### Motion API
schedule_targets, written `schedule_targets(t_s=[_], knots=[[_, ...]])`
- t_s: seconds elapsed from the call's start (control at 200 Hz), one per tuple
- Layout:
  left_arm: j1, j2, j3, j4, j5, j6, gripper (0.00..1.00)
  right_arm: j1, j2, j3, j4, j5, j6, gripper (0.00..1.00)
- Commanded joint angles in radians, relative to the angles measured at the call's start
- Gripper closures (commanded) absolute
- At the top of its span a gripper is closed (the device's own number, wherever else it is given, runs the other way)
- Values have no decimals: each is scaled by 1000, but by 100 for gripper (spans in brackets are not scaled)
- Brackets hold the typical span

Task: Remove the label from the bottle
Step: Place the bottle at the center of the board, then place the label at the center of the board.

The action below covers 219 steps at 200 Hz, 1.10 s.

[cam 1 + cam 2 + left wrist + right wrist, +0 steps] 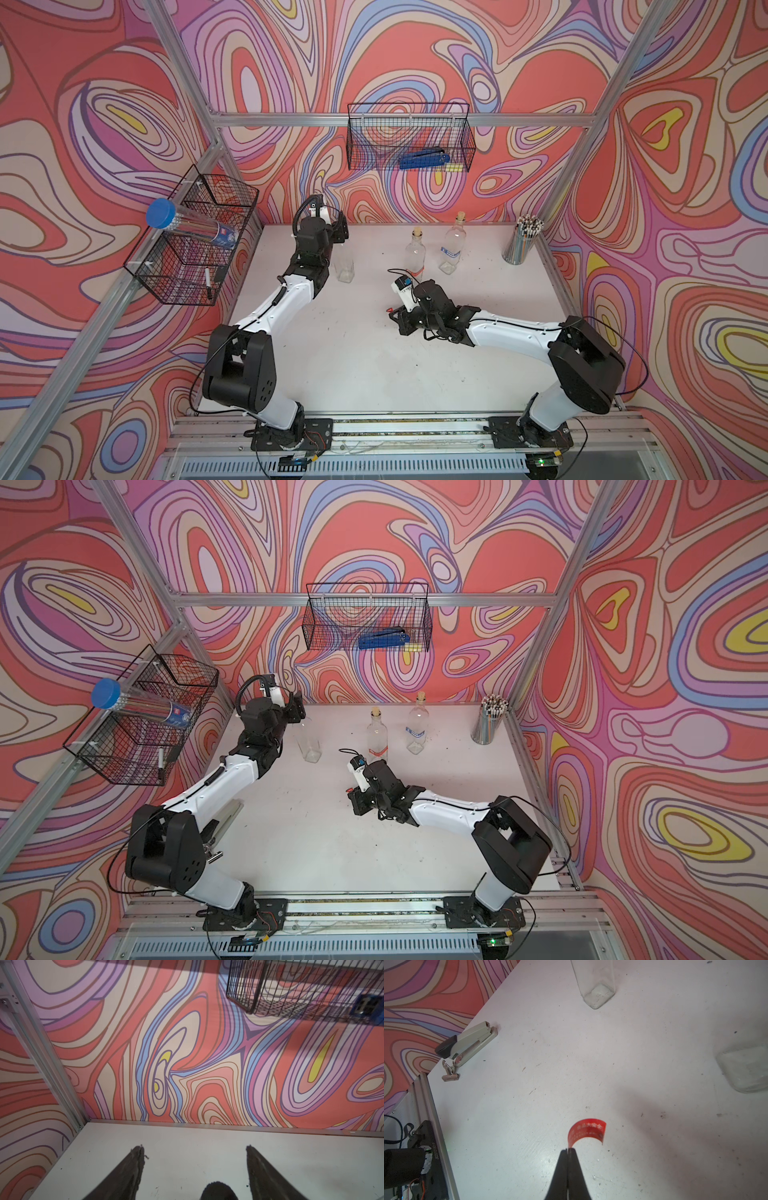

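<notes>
**Tabletop [353, 353] holdings, left to right; places given from the middle bottle [414, 251]**

- Left fingers [340, 228]: spread wide and empty. Well to the left of the middle bottle, toward the back wall.
- Bare bottle [344, 262]: clear glass, upright, no label seen. Left of the middle bottle.
- Right fingers [568, 1150]: pressed shut on one end of the label [586, 1129]. In front of the middle bottle, slightly to its left and apart from it.
- Label: red strip with white print, curled, touching no bottle.
- Middle bottle: corked and upright. A red-and-white patch shows low on it in both top views. It is too small to tell whether this is leftover label.
- Labelled bottle [452, 249]: corked and upright, with a blue-and-white label in place. Just right of the middle bottle.
- Pencil cup [519, 245]: farther right of the middle bottle.

**Status (judged):** the red strip is off the glass, so the peel looks done. Letting go of the strip remains. The patch and the blue-and-white label may also remain, if the task covers them.
</notes>
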Motion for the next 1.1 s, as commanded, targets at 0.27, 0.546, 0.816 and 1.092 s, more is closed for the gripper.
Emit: schedule_targets(t_s=[0.27,0.546,0.816,1.092], knots=[[-19,-319,-62,-333,30,-109,23,-5,-75,-48,34,-15,19,100],[-102,-443,-95,-482,67,-149,23,-6,-102,-68,29,-14,28,94],[-210,-492,-193,-527,127,-241,24,-5,-127,-71,12,-1,55,75],[-340,-525,-321,-512,121,-326,25,-5,-116,-72,15,10,91,43]])
